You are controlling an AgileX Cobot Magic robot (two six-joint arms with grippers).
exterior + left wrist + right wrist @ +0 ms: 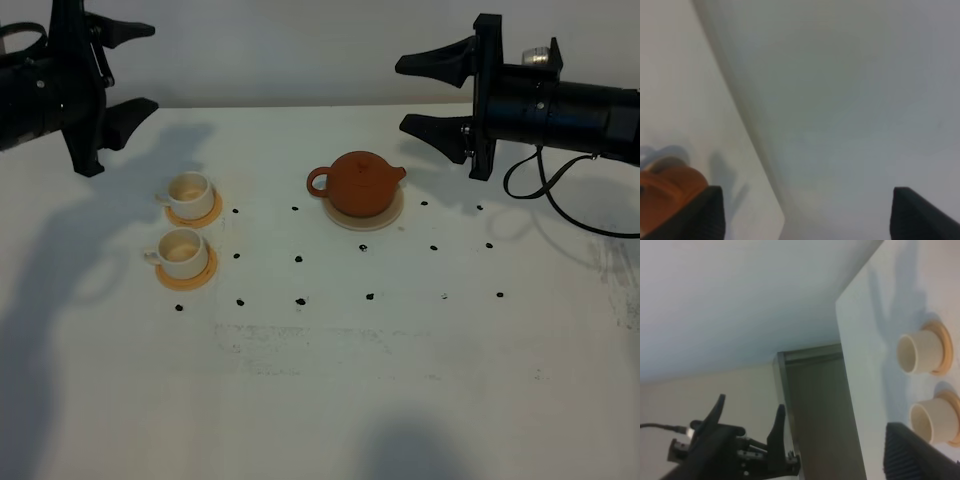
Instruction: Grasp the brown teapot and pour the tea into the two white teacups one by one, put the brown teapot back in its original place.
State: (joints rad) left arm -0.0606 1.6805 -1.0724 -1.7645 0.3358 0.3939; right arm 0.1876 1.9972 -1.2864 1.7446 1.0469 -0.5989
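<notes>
Teapot [358, 183] — matt reddish clay, smooth; cups [190, 190] smooth white, prob. ceramic; table [400, 380] — matt w/ scuffs.

Bright overhead light, soft dark shadows, blurred wrist views

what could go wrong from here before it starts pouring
1. The handle of the teapot is a small loop turned toward the right gripper; an off grasp may tip the pot.
2. The cups sit close together, so tea aimed at one may splash the other or the table.
</notes>
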